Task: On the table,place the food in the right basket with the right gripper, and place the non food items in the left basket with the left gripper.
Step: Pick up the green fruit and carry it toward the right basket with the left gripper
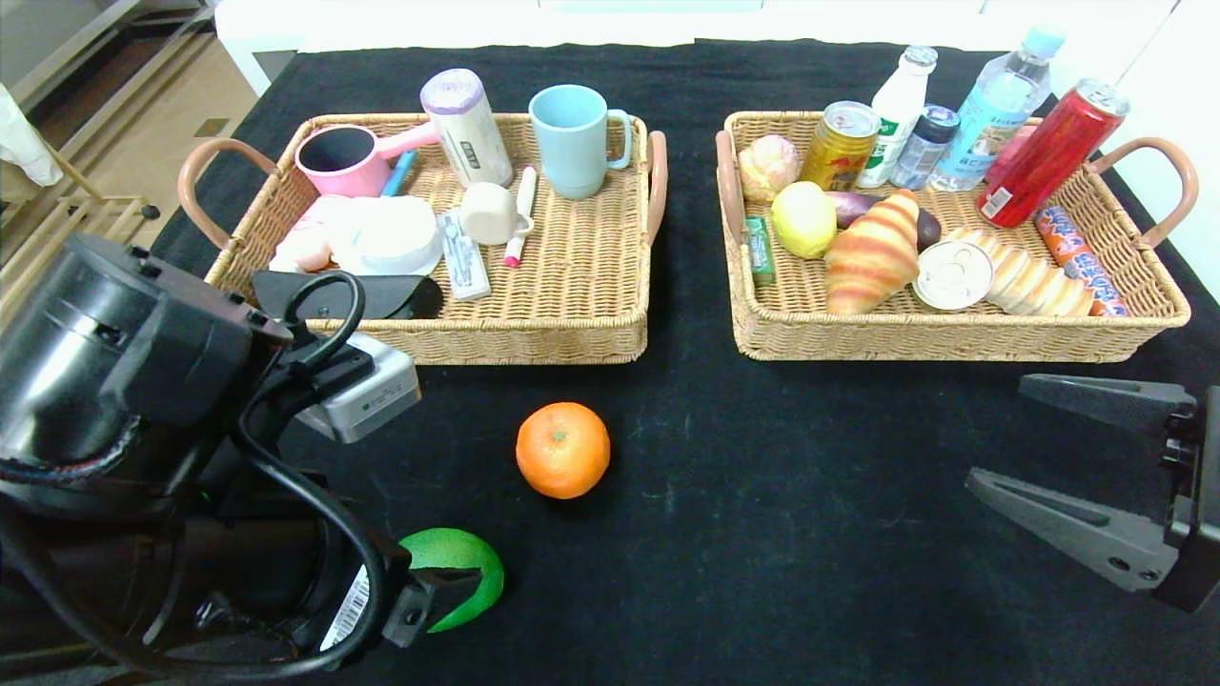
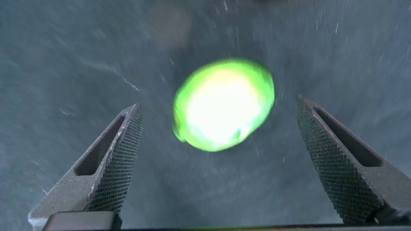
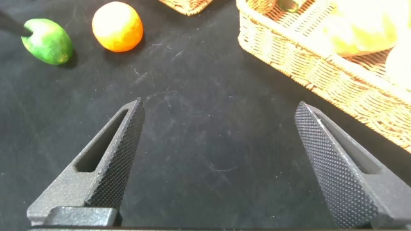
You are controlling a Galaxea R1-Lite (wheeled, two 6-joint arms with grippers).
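Black table (image 1: 762,534) carrying an orange (image 1: 562,450) in front of the left basket (image 1: 534,329), a green fruit (image 1: 456,572) nearer the robot beneath the wide-open left tool (image 2: 221,170), the filled right basket (image 1: 953,333), and the right tool (image 1: 1039,438), spread wide, empty, hovering near that basket.

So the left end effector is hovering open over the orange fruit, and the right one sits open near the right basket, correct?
Not quite. The left end effector hovers open over the green fruit, as the left wrist view shows; the orange lies apart. The right end effector is open near the right basket.
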